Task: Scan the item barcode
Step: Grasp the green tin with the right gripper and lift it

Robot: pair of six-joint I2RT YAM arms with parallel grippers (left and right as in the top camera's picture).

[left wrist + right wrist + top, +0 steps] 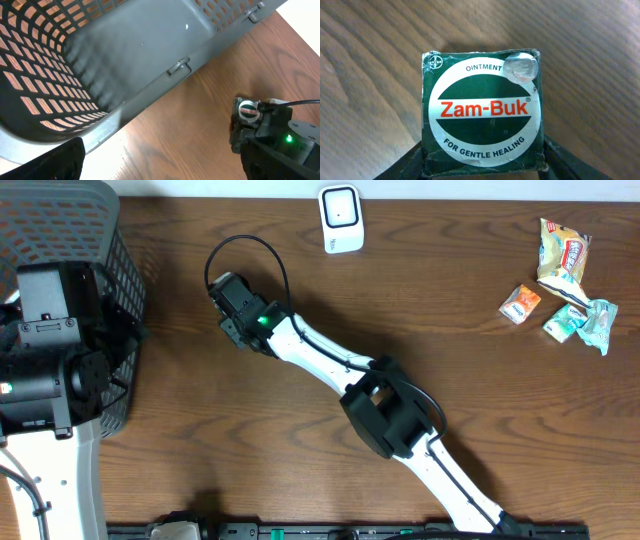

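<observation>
Right wrist view: ointment box, small, light, stiff, glossy, is held label-up just over the table. Opposite sides are judged best for hold. Right gripper fingers are set against its sides. Left gripper is spread wide, empty.

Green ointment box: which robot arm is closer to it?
Right. The right end effector is directly over the box, a finger on each side. The left end effector is far off, by the basket.

The basket sits at the counter's left end; scanner at the far edge (centre); snack packets far right.
</observation>
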